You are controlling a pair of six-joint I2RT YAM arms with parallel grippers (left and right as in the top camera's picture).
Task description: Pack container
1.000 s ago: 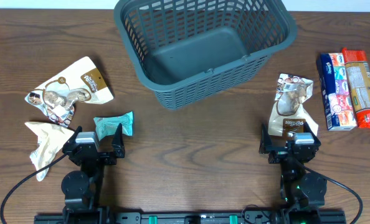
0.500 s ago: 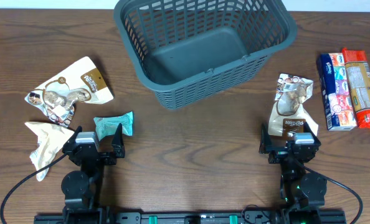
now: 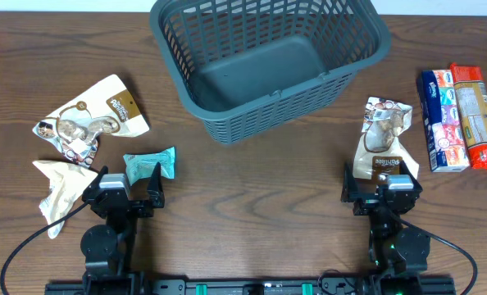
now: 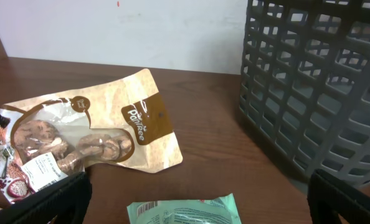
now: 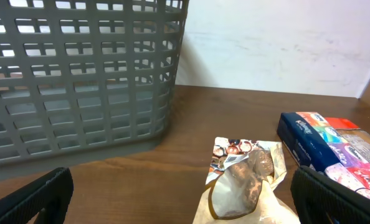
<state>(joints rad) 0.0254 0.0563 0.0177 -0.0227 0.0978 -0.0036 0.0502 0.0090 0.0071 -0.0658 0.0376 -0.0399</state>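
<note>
Two arms sit at the near edge of the desk [image 3: 252, 213], one towards each near corner. The left fingers [image 3: 156, 182] stand wide apart with nothing held between them. The right fingers [image 3: 348, 187] are spread just as wide and also grip nothing.

The container [image 3: 256, 121], a big grey-blue basket with slotted sides and a thick rim, stands upright at the far edge of the desk, about midway along it. It is turned slightly askew, and the picture's top border cuts off its far rim. Its solid base shows through the open top. Both wrist views show its lattice wall ahead, well apart from either arm.

A small teal packet [image 3: 149, 161] lies flat just in front of the left fingers, its near end well below them. It does not touch them. Beyond it, towards the left edge, a brown pouch [image 3: 92, 121] with a clear window lies flat. A crumpled cream wrapper [image 3: 59, 187] lies just beside the left arm, on the side towards the near left corner.

On the right, a second brown pouch [image 3: 383, 135] lies lengthwise just ahead of the right fingers, its near end well below them. Near the right edge, a blue pack [image 3: 440, 119] and an orange-red packet [image 3: 475, 115] lie side by side, touching, both pointing towards the far edge.
</note>
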